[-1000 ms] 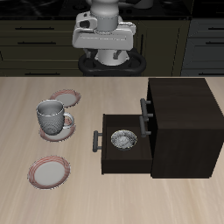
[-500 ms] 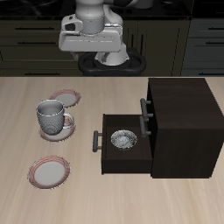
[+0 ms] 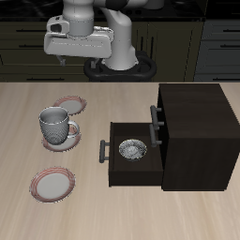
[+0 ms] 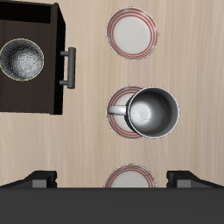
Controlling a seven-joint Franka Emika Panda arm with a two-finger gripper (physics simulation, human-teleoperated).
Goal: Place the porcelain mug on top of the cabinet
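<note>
Sitting nearest the tabletop's (image 3: 94, 216) front edge: a pink-rimmed plate (image 3: 52, 184), just in front of the porcelain mug (image 3: 54, 125). Standing upright on a second plate (image 4: 122, 128), the mug, handle (image 4: 116, 111) pointing toward the cabinet (image 3: 192, 134). Gaping beside the mug: the cabinet's pulled-out drawer (image 3: 131, 159), holding a small patterned bowl (image 3: 133, 150). Lying behind the mug, a third plate (image 3: 68, 105). Hovering high behind the mug, well apart from it, the hand (image 3: 79, 56), fingers (image 4: 41, 178) spread wide and holding nothing. Probably approaching for the pickup: centring above the mug, pinching the rim opposite the handle, then lifting clear of the drawer before crossing to the cabinet's flat top.
</note>
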